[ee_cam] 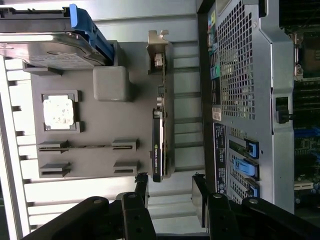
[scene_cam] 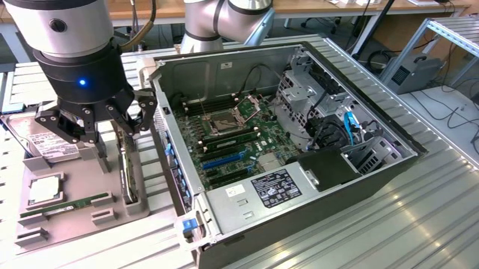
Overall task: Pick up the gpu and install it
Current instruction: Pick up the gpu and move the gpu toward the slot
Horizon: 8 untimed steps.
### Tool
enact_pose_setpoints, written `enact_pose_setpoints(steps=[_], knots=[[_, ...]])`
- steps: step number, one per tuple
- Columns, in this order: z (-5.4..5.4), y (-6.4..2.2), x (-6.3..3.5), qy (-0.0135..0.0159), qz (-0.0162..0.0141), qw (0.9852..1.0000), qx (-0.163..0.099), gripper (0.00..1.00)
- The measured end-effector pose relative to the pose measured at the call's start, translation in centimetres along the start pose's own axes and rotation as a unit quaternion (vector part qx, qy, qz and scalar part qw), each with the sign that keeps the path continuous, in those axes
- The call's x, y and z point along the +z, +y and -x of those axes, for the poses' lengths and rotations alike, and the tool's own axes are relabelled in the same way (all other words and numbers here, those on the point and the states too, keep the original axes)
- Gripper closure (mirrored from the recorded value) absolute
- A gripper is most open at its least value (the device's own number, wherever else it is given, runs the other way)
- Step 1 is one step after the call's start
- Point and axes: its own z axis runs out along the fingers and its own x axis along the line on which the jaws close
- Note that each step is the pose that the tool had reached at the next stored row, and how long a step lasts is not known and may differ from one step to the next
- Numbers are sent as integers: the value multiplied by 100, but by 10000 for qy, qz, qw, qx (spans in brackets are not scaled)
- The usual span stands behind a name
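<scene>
The gpu (scene_cam: 132, 178) stands on its long edge in a slot of the grey parts tray (scene_cam: 78, 221), right beside the open computer case (scene_cam: 299, 185). In the wrist view the gpu (ee_cam: 159, 135) is a thin dark card with a silver bracket at its far end. My gripper (scene_cam: 114, 151) hangs just above the tray, over the card's end, with nothing held. Its two black fingers (ee_cam: 141, 187) stand open, and the gripper (ee_cam: 170, 192) straddles the line of the card just short of its near end.
The tray (ee_cam: 90, 125) also carries a hard drive (scene_cam: 45, 143), a CPU (scene_cam: 45, 190) and a green RAM stick (scene_cam: 64, 204). The motherboard (scene_cam: 232, 140) lies exposed inside the case, with a drive cage (scene_cam: 299, 95) and cables. The case's rear wall (ee_cam: 240, 100) is close beside the gpu.
</scene>
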Motion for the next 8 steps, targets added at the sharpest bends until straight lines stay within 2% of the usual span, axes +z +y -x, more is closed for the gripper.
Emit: enact_pose_setpoints(steps=[1, 8], knots=[[-2, 1, 89, 0, 0, 10000, 0, 52], [-3, 1, 106, 0, 0, 10000, 0, 52]])
